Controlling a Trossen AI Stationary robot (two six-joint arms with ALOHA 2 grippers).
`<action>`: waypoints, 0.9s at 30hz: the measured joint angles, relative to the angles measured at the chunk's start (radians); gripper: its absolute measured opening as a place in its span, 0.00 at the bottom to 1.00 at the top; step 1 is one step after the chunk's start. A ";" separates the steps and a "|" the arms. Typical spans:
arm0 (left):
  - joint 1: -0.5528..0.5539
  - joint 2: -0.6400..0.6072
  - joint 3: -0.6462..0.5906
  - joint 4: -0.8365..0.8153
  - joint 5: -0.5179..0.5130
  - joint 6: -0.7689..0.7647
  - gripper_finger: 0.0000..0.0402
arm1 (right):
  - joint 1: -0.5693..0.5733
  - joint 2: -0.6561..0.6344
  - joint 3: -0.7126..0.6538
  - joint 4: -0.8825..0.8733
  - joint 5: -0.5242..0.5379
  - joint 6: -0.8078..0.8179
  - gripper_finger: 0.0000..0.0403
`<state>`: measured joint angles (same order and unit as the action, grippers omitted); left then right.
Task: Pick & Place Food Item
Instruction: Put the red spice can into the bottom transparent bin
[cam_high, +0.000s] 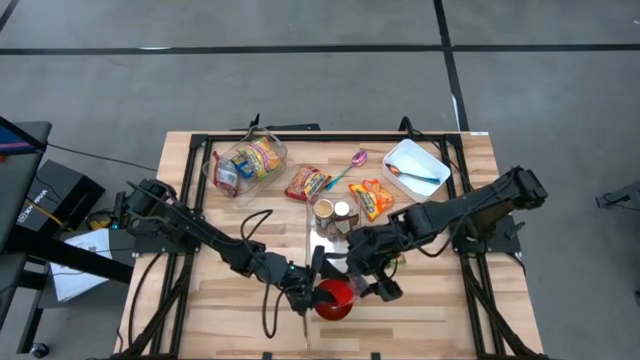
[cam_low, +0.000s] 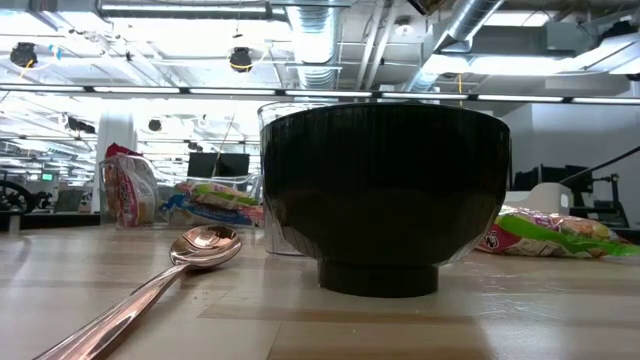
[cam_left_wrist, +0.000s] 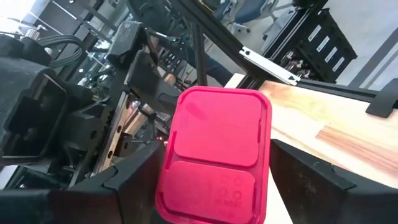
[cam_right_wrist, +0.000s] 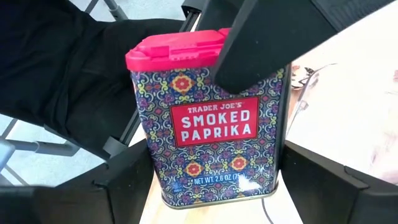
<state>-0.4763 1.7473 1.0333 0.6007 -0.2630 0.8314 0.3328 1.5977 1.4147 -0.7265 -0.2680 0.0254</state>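
Progress is judged as partway: nearest the front edge of the wooden surface (cam_high: 420, 320), a black bowl with a red inside (cam_high: 335, 298) and a copper-coloured spoon (cam_low: 205, 248) are left standing. Just beyond them, the patterned smoked-paprika tin with a red lid (cam_right_wrist: 214, 130) is held off the surface, clamped in the jaws of the right gripper (cam_right_wrist: 211, 186), while the jaws of the left gripper (cam_left_wrist: 214, 180) are spread either side of its lid, no firm grip being discernible. Farther back, snack packets (cam_high: 307, 183) and a white rectangular tray (cam_high: 432, 160) are seen, so the setting-down is judged as not yet done.
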 joint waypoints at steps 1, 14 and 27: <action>-0.001 0.000 0.001 0.001 0.001 0.000 0.68 | 0.000 -0.002 0.000 0.000 0.000 0.000 0.77; -0.001 -0.001 0.001 0.001 0.008 0.009 0.58 | -0.006 -0.019 0.000 0.000 -0.001 0.002 0.77; -0.001 -0.001 0.000 0.000 0.008 -0.003 0.55 | 0.001 -0.020 0.000 0.004 0.014 0.000 0.80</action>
<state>-0.4778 1.7466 1.0330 0.6010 -0.2548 0.8284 0.3338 1.5773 1.4143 -0.7222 -0.2537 0.0249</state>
